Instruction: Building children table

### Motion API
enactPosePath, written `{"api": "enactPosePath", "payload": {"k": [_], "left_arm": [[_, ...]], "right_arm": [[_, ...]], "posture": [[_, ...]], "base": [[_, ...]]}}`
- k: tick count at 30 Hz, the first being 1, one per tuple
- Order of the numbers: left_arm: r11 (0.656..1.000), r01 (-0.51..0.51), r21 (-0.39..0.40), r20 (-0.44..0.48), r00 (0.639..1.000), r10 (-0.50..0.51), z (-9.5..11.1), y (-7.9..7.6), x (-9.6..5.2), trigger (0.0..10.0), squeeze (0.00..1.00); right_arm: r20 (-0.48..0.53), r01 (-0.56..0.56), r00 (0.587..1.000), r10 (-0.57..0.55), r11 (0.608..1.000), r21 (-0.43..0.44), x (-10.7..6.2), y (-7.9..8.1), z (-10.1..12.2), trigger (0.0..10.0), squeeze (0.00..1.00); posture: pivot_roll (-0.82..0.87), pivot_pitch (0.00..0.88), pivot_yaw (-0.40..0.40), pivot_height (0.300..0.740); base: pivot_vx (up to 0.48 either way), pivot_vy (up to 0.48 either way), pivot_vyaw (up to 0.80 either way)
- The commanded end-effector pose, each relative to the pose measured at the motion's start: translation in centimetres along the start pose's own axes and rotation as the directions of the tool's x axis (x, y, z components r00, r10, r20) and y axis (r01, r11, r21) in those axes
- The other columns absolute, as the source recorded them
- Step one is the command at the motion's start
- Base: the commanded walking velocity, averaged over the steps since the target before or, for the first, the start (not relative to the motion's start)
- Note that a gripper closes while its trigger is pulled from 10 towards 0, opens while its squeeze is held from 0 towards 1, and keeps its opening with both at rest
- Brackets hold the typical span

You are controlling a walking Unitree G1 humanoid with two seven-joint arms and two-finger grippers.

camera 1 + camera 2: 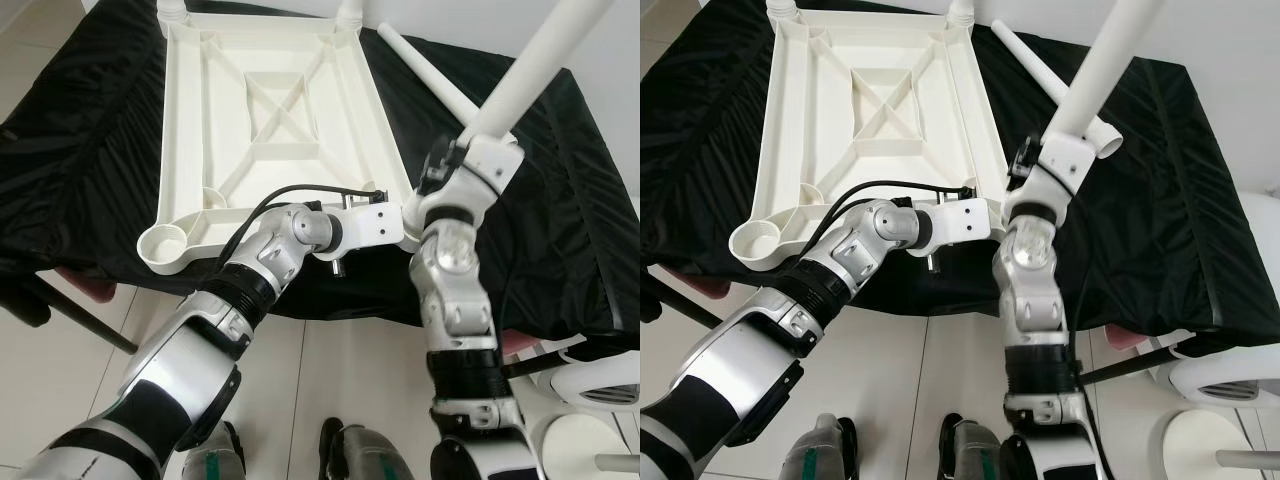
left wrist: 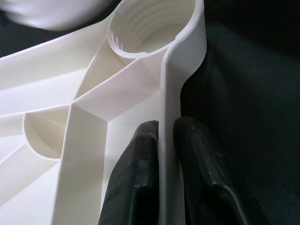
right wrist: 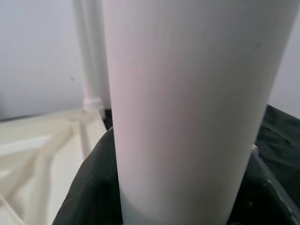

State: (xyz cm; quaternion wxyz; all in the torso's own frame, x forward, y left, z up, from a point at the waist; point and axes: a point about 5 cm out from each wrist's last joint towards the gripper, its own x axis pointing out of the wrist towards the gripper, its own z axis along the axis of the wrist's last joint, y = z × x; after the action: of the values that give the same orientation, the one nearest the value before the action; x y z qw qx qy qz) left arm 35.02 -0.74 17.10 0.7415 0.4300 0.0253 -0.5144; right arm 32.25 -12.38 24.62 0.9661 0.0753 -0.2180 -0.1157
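— Fitting a leg, is it? Where does the tabletop (image 1: 270, 110) lie?

— Upside down on the black cloth (image 1: 560, 200), ribs up, its long axis running away from the robot. Two legs seem already seated at the far corners, though those are cropped. The near corner sockets are empty: one open socket (image 1: 165, 245) at the near left, another threaded socket (image 2: 150, 28) just ahead of the left end effector (image 2: 165, 154).

— And the grips?

— The left end effector is pinched narrow on the tabletop's near rim, steadying it. The right end effector (image 3: 154, 206) holds a white leg (image 1: 535, 65), tilted up and away to the right. A spare leg (image 1: 425, 70) lies on the cloth.

— Next?

— Probably swinging the leg upright over the near right socket, lowering its end in, then twisting.
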Motion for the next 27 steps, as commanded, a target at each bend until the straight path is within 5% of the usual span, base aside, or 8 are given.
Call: {"api": "enactPosePath", "payload": {"k": [1, 8, 9, 10, 11, 19, 24, 27], "left_arm": [[1.000, -0.020, -0.020, -0.033, 0.999, 0.020, -0.8, -0.4, 0.3, 10.0, 0.00], [0.999, -0.020, -0.025, -0.029, 0.999, 0.020, -0.7, -0.4, 0.4, 10.0, 0.00], [0.999, -0.019, -0.033, -0.027, 0.999, 0.018, -0.7, -0.4, 0.4, 10.0, 0.27], [0.999, -0.019, -0.033, -0.027, 0.999, 0.018, -0.7, -0.4, 0.4, 10.0, 0.27], [0.999, -0.019, -0.047, -0.024, 1.000, 0.017, -0.7, -0.4, 0.4, 10.0, 1.00], [0.999, 0.003, -0.050, 0.012, 1.000, -0.002, -0.2, -0.1, 0.1, 10.0, 1.00], [0.999, 0.007, -0.049, 0.127, 0.992, -0.001, 2.3, 0.9, -0.9, 10.0, 1.00], [0.989, -0.029, -0.143, 0.260, 0.964, 0.065, 4.6, 2.4, -2.2, 10.0, 1.00]], "right_arm": [[0.003, -0.004, 1.000, 0.004, 1.000, 0.003, 0.0, -0.2, 0.1, 10.0, 0.00], [0.012, -0.047, 0.999, 0.047, 0.999, 0.009, 0.4, -0.3, 0.7, 10.0, 0.00], [0.004, -0.050, 0.999, 0.050, 0.999, -0.001, 0.5, -0.4, 0.6, 10.0, 0.00], [0.004, -0.050, 0.999, 0.050, 0.999, -0.001, 0.5, -0.4, 0.6, 10.0, 0.00], [-0.001, -0.053, 0.999, 0.053, 0.998, -0.016, 0.6, -0.6, 0.4, 10.0, 0.00], [-0.076, -0.079, 0.994, 0.073, 0.994, -0.078, 1.8, -2.2, -1.2, 10.0, 0.00], [-0.122, -0.116, 0.988, 0.100, 0.984, -0.135, 3.0, -3.7, -2.0, 10.0, 0.00], [-0.138, -0.141, 0.983, 0.118, 0.975, -0.171, 4.0, -5.0, -2.1, 10.0, 0.00]], "posture": [[0.06, 0.109, -0.073, 0.740], [0.06, 0.089, -0.076, 0.740], [0.06, 0.085, -0.077, 0.740], [0.06, 0.085, -0.077, 0.740], [0.06, 0.085, -0.077, 0.740], [0.06, 0.075, -0.071, 0.740], [0.06, 0.071, -0.069, 0.740], [0.07, 0.064, -0.073, 0.740]], "base": [[0.000, 0.000, 0.00], [0.000, 0.000, 0.00], [0.000, 0.000, 0.00], [0.000, 0.000, 0.00], [0.000, 0.000, 0.00], [0.000, 0.000, 0.00], [0.000, 0.000, 0.00], [0.000, 0.000, 0.00]]}}
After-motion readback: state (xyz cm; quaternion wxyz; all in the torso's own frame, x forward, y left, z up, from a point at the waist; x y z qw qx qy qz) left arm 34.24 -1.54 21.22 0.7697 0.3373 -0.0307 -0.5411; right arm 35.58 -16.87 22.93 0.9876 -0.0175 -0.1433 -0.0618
